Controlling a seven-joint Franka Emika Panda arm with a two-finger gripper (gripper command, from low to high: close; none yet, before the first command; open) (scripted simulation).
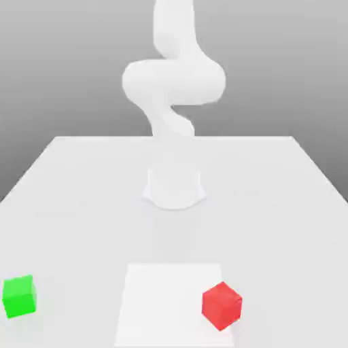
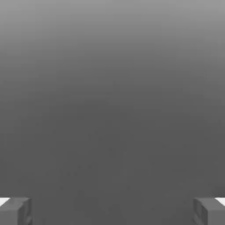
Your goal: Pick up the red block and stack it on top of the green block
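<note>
The red block sits on the white table near the front, toward the exterior view's right, on the edge of a lighter square patch. The green block rests at the front on the exterior view's left, far apart from the red one. In the hand view my gripper is open, its two grey fingertips standing wide apart with nothing between them and only plain grey background beyond. The white arm rises from its base at the middle of the table and bends upward.
The arm's round base stands mid-table. A lighter square patch marks the table's front centre. The white table stretches wide between the two blocks.
</note>
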